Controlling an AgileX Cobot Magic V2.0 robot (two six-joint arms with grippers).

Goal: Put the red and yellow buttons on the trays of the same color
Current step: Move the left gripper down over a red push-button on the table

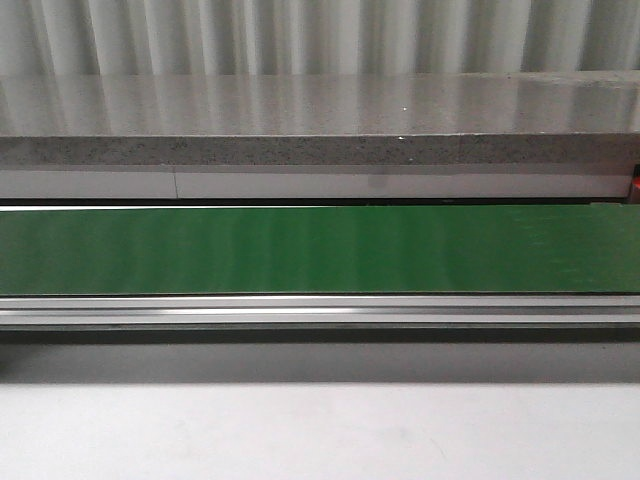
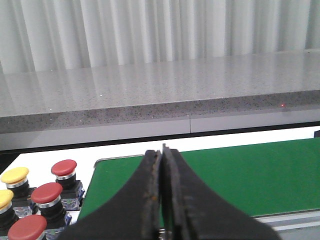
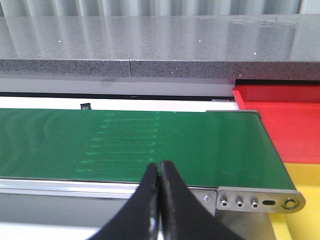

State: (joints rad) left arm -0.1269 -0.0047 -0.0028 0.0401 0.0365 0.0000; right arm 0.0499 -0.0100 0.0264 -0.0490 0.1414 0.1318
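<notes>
Evidently nothing is in hand yet: the left end effector (image 2: 161,165) and the right end effector (image 3: 160,172) are both clenched on nothing. Red mushroom-head push buttons (image 2: 46,192) and yellow mushroom-head push buttons (image 2: 15,175) cluster on the counter beside one end of the long green conveyor belt (image 1: 320,250); the flat red plastic tray (image 3: 280,120) and yellow plastic tray (image 3: 300,175) sit at its other end. Packed this tightly, a descending grasp could knock a neighbouring button, or pinch the slick domed cap and slip.

The picture's edge cuts off the yellow tray (image 3: 300,220), the red tray (image 3: 285,120) and the lowest red button (image 2: 27,229).
</notes>
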